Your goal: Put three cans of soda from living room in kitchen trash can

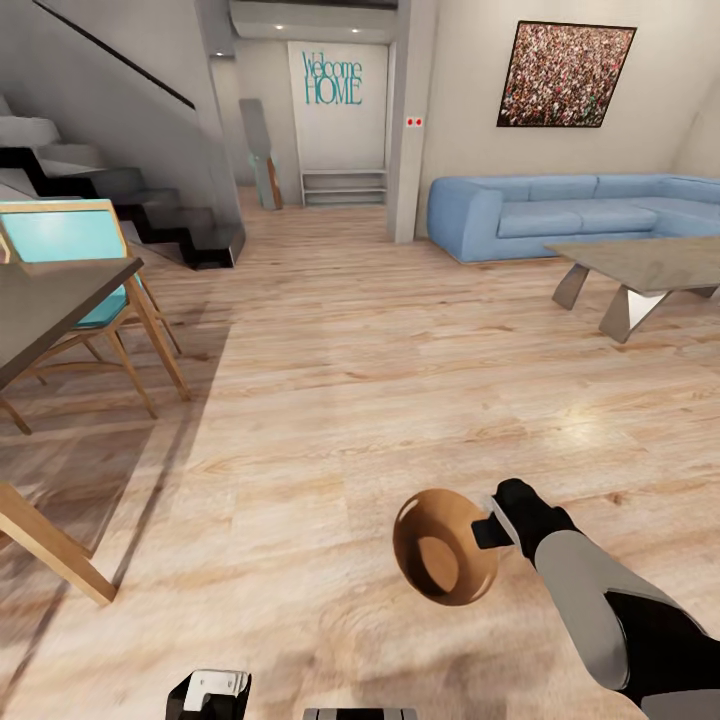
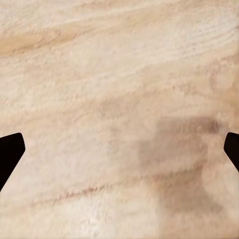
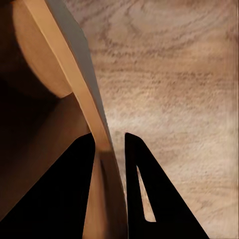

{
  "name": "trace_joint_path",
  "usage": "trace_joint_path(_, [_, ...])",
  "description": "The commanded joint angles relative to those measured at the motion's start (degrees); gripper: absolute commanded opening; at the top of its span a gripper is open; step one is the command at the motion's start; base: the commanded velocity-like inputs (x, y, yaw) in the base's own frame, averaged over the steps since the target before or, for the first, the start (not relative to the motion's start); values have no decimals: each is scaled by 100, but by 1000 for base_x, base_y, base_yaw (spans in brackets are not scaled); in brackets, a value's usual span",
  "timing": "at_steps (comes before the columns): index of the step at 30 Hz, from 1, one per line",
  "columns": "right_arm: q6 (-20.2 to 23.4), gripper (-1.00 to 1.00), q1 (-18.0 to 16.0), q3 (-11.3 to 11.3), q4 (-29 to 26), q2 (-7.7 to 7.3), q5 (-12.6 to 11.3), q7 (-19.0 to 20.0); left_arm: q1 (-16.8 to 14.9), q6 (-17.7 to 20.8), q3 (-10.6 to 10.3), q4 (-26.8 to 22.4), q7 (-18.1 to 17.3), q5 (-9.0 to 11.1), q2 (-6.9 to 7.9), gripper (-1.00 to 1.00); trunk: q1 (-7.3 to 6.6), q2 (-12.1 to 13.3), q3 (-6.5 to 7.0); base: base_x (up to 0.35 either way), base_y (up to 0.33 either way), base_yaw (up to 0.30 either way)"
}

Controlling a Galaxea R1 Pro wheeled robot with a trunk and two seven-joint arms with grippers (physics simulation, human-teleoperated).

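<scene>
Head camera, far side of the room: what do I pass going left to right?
Staircase → welcome sign → low shelf → pillar → framed picture, blue sofa under it.

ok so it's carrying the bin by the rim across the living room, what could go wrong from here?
1. The right gripper pinches only the trash can's thin rim wall, so the can hangs to one side and could swing or slip out.
2. The coffee table and sofa stand ahead on the right; the hanging can could clip them.
</scene>
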Motion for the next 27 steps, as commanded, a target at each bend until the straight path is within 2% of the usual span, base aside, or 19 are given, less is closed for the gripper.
trace_joint_path(1, [4,-100,-2,-19,-2,1,-29,17,0,0,0,1,0,0,0,100,-1,0,1,0,0,0])
trace_joint_path(5, [63,-100,-46,32,21,-14,136,-51,66,-26,-3,-43,40,7,-15,100,-1,0,1,0,0,0])
trace_joint_path(6, [27,-100,-33,23,-11,-15,144,-27,98,-21,-4,-62,44,23,-27,100,-1,0,1,0,0,0])
trace_joint_path(9, [-86,-100,-17,8,-115,-35,368,34,159,-15,-8,-88,40,43,-39,100,-1,0,1,0,0,0])
trace_joint_path(14, [-266,-100,-11,-5,-289,-96,496,139,177,-6,-13,-105,28,56,-40,100,-1,0,1,0,0,0])
trace_joint_path(15, [-1209,-100,-10,-4,-557,-105,-816,782,178,-5,-13,-106,27,57,-40,100,-1,0,1,0,0,0])
trace_joint_path(18, [-1245,-100,-9,-2,-694,-166,-809,967,180,4,-14,-109,19,60,-40,100,-1,0,1,0,0,0])
trace_joint_path(22, [-1253,-100,-9,-4,-813,-212,-809,1016,175,33,-2,-109,22,67,-40,100,-1,0,1,0,0,0])
trace_joint_path(27, [-1253,-100,42,-2,-1029,-368,-821,1132,7,183,-4,-125,-32,70,-38,100,-1,0,1,0,0,0])
